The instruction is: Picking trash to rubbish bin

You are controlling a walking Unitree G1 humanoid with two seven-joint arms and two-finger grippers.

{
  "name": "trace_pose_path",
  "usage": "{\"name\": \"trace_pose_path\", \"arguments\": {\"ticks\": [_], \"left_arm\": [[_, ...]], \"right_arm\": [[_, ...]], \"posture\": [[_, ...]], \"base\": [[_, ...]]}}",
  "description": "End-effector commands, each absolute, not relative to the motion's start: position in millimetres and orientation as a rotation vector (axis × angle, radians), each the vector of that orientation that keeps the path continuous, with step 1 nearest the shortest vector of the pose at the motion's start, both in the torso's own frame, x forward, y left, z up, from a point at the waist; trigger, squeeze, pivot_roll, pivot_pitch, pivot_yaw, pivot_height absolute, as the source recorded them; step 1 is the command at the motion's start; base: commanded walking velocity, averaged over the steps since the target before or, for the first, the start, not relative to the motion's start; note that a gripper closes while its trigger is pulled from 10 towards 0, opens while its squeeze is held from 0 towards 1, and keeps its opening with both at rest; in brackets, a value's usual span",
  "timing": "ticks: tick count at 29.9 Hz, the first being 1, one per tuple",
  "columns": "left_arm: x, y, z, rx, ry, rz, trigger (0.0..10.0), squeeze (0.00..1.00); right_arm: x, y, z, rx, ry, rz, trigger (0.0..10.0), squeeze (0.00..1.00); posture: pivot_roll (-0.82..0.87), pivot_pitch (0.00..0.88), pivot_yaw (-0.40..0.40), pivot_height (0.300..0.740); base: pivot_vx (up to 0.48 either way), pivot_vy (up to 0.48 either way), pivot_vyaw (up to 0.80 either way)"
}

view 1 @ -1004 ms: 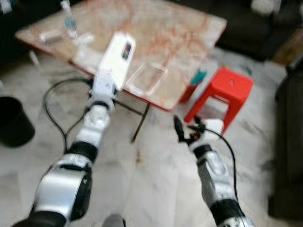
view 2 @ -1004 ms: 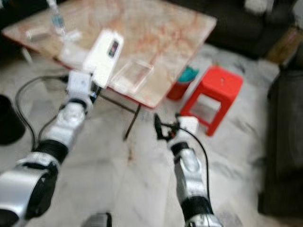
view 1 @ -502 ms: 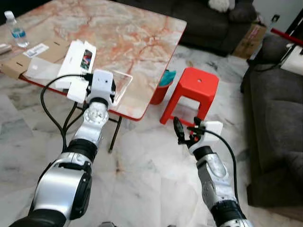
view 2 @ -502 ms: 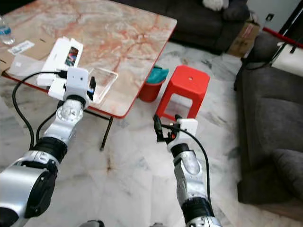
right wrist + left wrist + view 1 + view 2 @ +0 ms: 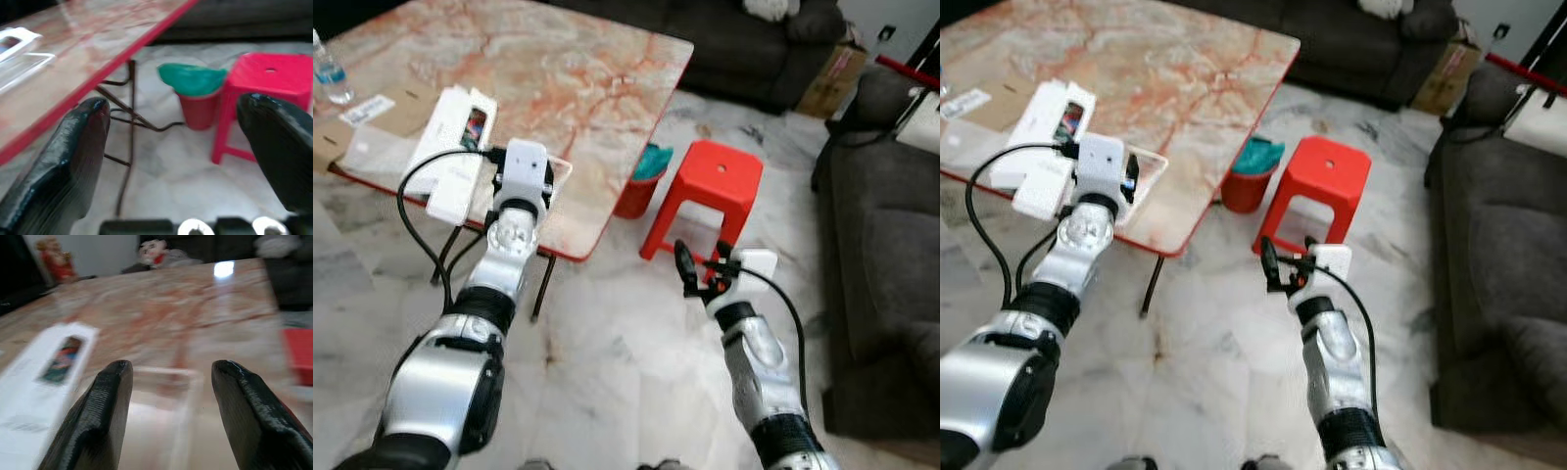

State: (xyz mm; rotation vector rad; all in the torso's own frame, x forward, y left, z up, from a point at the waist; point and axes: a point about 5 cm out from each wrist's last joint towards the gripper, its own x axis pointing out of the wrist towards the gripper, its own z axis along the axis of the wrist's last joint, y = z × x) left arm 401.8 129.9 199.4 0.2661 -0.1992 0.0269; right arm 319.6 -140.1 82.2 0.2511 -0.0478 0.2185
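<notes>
Since the left pincer (image 5: pixel 166 416) hovers spread at the table (image 5: pixel 597 88) edge over the clear tray (image 5: pixel 161 387), a careless close may shove it; right pincer (image 5: pixel 171 161) released.

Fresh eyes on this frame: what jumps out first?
The bright red stool on the pale floor, beside the marble-topped table. Next, the left gripper, jaws open, at the table's near edge facing a clear plastic tray and a white box.
</notes>
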Motion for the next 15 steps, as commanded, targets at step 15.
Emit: {"name": "trace_pose_path", "arguments": {"ticks": [15], "left_arm": [[400.0,132.6,198.5,0.306,-0.201,0.027,10.0,0.00]], "right_arm": [[321.1,-137.0,85.8,0.266,-0.061,0.222,10.0,0.00]], "posture": [[0.05,0.166,-0.148,0.740]], "base": [[0.277,0.000,0.00]]}}
